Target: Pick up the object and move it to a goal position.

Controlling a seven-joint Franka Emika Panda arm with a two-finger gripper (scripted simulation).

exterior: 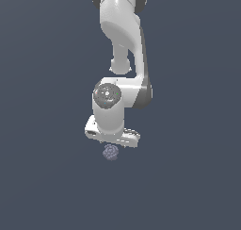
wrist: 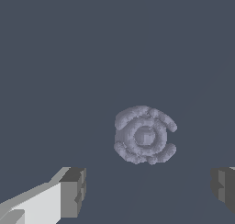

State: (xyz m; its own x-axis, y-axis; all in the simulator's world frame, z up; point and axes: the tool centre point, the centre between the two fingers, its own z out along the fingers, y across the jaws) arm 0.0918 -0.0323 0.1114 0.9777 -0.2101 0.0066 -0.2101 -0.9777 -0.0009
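Note:
The object (exterior: 111, 152) is a small bumpy greyish-purple lump lying on the dark grey floor, just below the white hand in the exterior view. In the wrist view the object (wrist: 144, 135) shows as round rings of bumps. My gripper (wrist: 147, 191) is open, its two dark fingertips (wrist: 73, 191) set wide apart. The object sits beyond the line between the tips and nearer the middle of the gap. Nothing is held. In the exterior view the fingers are hidden under the white hand (exterior: 112, 132).
The white arm (exterior: 123, 40) comes down from the top of the exterior view over the object. The floor (exterior: 197, 177) is plain dark grey all around, with nothing else on it in view.

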